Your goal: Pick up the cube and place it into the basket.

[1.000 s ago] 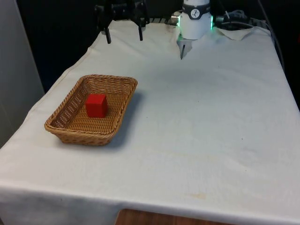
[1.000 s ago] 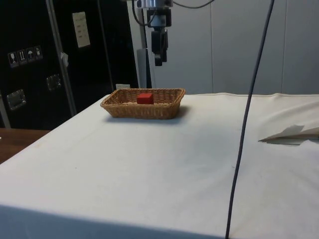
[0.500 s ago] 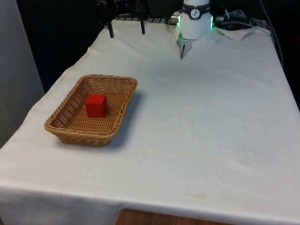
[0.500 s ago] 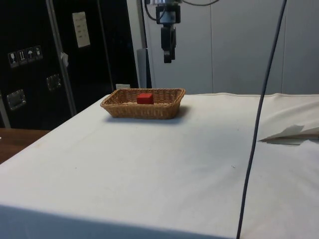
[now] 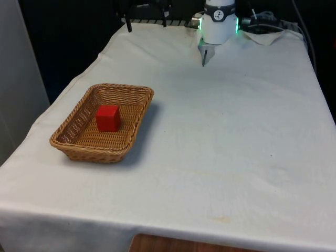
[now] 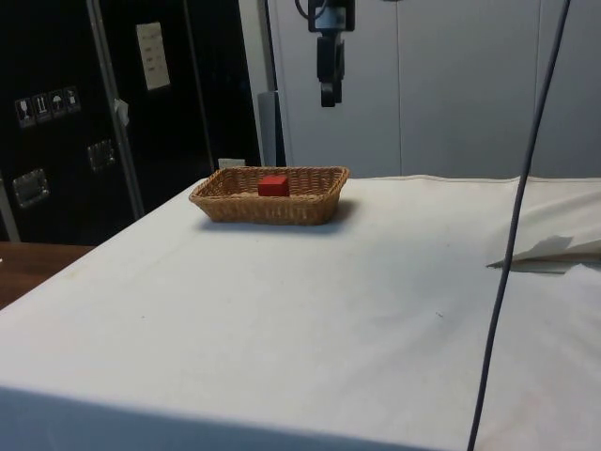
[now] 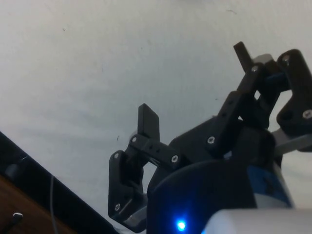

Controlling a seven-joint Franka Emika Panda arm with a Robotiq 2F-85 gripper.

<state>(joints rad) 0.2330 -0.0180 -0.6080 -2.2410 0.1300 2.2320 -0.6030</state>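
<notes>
A red cube (image 5: 107, 117) rests inside the woven wicker basket (image 5: 137, 124) on the front view's left side of the table. In the side view the cube (image 6: 273, 185) shows just above the basket's rim (image 6: 225, 199). My gripper (image 5: 147, 22) hangs high over the table, near the basket's far end and apart from it. Its two black fingers are spread wide with nothing between them. In the side view the gripper (image 6: 328, 92) is up in the air, above the basket's right end. The wrist view has the open gripper (image 7: 195, 90) over bare white cloth.
The arm's white base (image 5: 217, 26) stands at the table's far end. A crumpled fold of white cloth (image 5: 265, 35) lies at the far corner on the front view's right. A dark cable (image 6: 512, 244) hangs down across the side view's right part.
The open gripper has risen and drawn back towards the table's far end, rightwards in the side view. Cube and basket have not moved.
</notes>
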